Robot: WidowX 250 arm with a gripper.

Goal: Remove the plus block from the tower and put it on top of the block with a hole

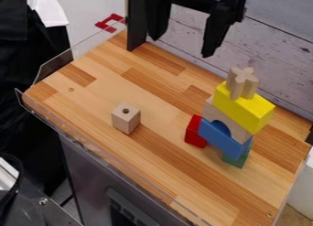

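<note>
Camera view | my gripper [182,45] spread wide, empty | wooden plus block [242,82] stands atop yellow block [243,108] | likely light, rigid, fairly smooth; I'd pinch its opposite lobes squarely, clear of yellow block, lest it twist.

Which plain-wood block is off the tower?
The block with a hole, alone on the tabletop; the plus block tops the tower and the arch sits under the yellow block.
</note>
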